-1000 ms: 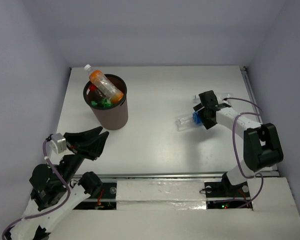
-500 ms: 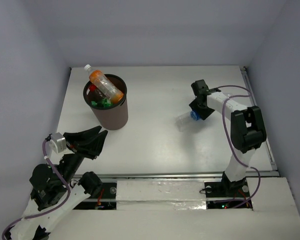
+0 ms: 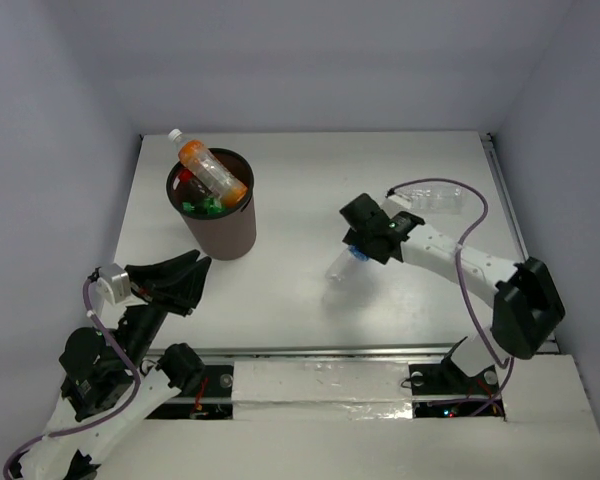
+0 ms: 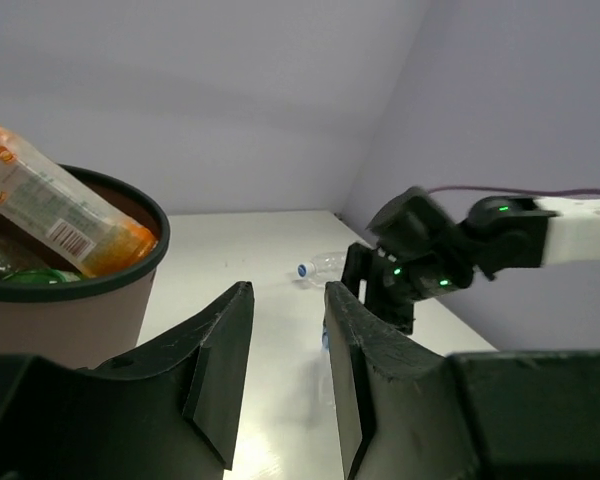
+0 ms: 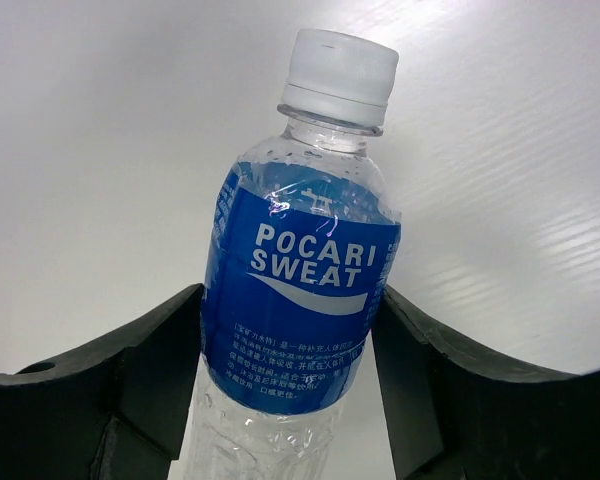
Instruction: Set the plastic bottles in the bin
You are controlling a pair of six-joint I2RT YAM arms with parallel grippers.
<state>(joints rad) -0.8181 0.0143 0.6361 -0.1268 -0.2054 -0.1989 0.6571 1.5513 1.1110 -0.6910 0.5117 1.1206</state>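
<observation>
Brown plastic makes the bin, which stands on the white table in the top view. An orange bottle lies slanted across its rim, with the white cap sticking out over the far edge. A green bottle shows inside. Well apart to the right of the bin, the right gripper is clamped on a blue-labelled bottle. Farther right again, one more clear bottle lies on the table. The left gripper hovers near the bin, on its near side.

From the left wrist, the left gripper has its jaws apart with nothing between them. The bin is on the left, with the orange bottle resting on its rim. To the right of the bin is the right gripper. Beyond it the clear bottle lies on its side; its cap is maybe blue, but it is too small to be sure.

From the right wrist, the blue-labelled bottle, with a white cap, sits between both fingers, which press on its sides.
</observation>
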